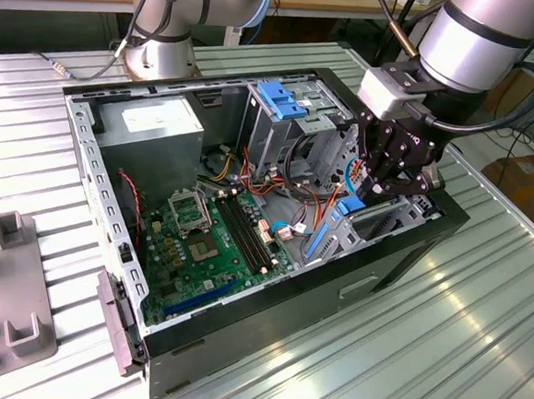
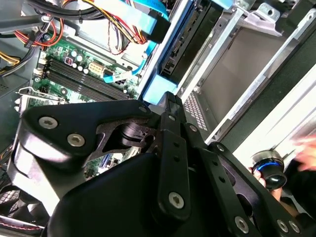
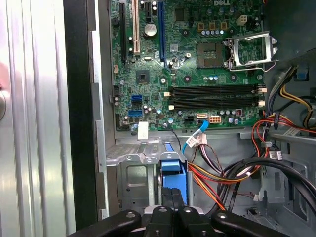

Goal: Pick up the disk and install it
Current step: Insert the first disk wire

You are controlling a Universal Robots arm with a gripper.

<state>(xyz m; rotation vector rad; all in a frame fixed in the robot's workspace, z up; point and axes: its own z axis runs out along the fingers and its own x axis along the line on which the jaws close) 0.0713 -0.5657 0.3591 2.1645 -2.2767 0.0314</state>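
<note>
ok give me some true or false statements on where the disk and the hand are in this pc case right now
1. The computer case is open, with the motherboard exposed. True.
2. The hand hangs over the middle of the motherboard. False: it is at the metal drive bay, at the exterior view's right end of the case.
3. The disk lies outside the case. False: it sits in the drive bay, its blue end right at the hand.
4. A blue latch tops the tall drive cage. True.
5. No cooler covers the CPU socket. True.
</note>
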